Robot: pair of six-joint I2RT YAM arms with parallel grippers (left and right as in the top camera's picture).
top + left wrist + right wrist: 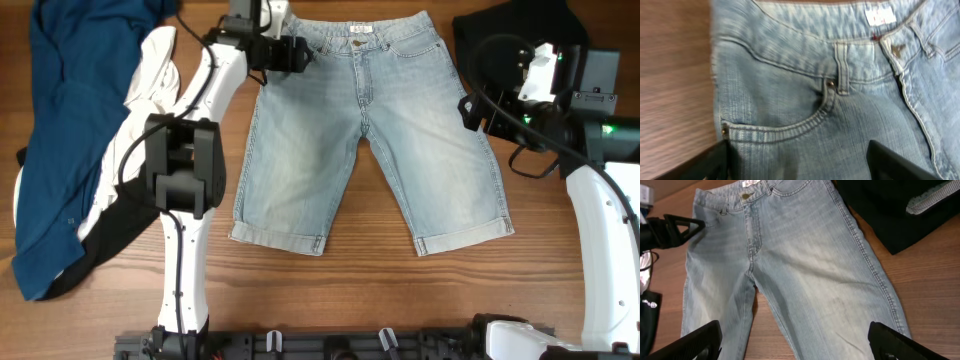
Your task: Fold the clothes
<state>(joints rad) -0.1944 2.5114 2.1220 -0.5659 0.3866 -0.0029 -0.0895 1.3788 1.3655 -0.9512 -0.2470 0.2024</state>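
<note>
Light-blue denim knee-length jeans (350, 130) lie flat and spread out, front side up, waistband at the far edge, hems toward me. My left gripper (295, 55) is open just above the left waistband corner; the left wrist view shows the front pocket (790, 115) between its fingers (800, 162). My right gripper (470, 108) is open beside the jeans' right outer seam; the right wrist view shows the right leg (840, 295) between its fingers (795, 340), and they hold nothing.
A pile of navy (70, 130), white (160, 70) and black (110, 240) clothes lies at the left. A black garment (510, 40) lies at the far right, also in the right wrist view (900, 215). Wooden table (360, 290).
</note>
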